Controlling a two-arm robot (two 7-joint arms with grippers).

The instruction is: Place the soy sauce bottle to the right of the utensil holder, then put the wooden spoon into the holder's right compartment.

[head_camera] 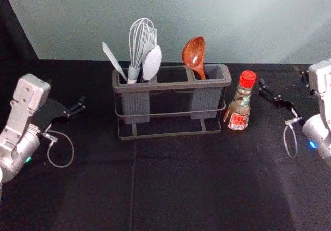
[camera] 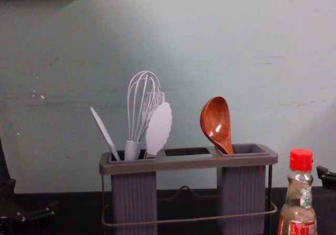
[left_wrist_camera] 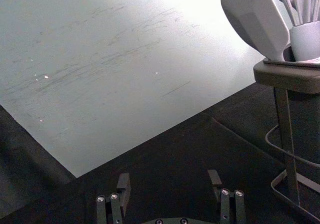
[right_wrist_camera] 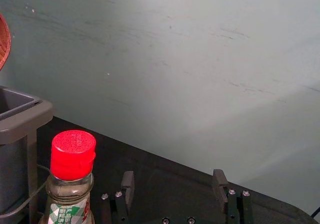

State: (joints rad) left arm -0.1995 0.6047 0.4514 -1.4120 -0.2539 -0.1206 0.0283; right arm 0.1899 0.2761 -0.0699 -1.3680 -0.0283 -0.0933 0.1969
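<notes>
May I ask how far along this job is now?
Both placements look done: the soy sauce bottle stands right of the utensil holder, and the wooden spoon rests in its right compartment. Nothing is in hand; the left gripper and right gripper are open and empty at either side. No placing seems left.

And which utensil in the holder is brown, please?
The wooden spoon, standing alone in the right compartment of the holder; the whisk and the other utensils are pale and share the left compartment.

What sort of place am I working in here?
Likely a robot test bench dressed as a kitchen: a utensil holder with a whisk and wooden spoon, a soy sauce bottle beside it, and black cloth underneath.
</notes>
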